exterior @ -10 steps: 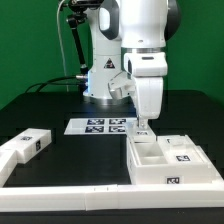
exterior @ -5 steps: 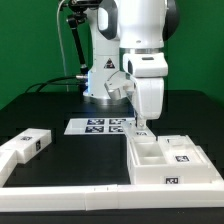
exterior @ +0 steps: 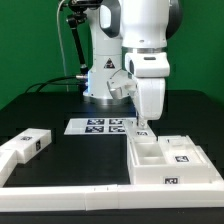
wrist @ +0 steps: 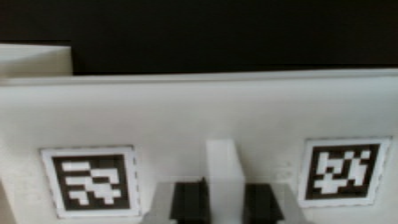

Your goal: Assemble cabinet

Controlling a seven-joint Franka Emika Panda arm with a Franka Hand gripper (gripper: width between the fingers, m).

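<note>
One black table (exterior: pixel 60 105) is shown, with one white arm (exterior: pixel 140 40) behind it. One long rail (exterior: pixel 70 198) is laid along the front, and one cabinet (exterior: pixel 150 175) stands at the exterior view's right. One marker board (exterior: pixel 105 125) lies mid-table, and one loose block (exterior: pixel 28 142) at the left. The gripper (exterior: pixel 143 126) is clamped on a separate white panel's thin handle. Nothing is seen to have moved since the earlier frames.

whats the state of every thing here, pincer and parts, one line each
white plastic open box shell of the cabinet: open side up on the black table, not gripped
two-finger pincer: pointing down, shut on a separate white panel's thin handle
small white plastic tagged block: loose at the exterior view's left, untouched
long low white rail: lying flat in front
marker board: flat on the table
</note>
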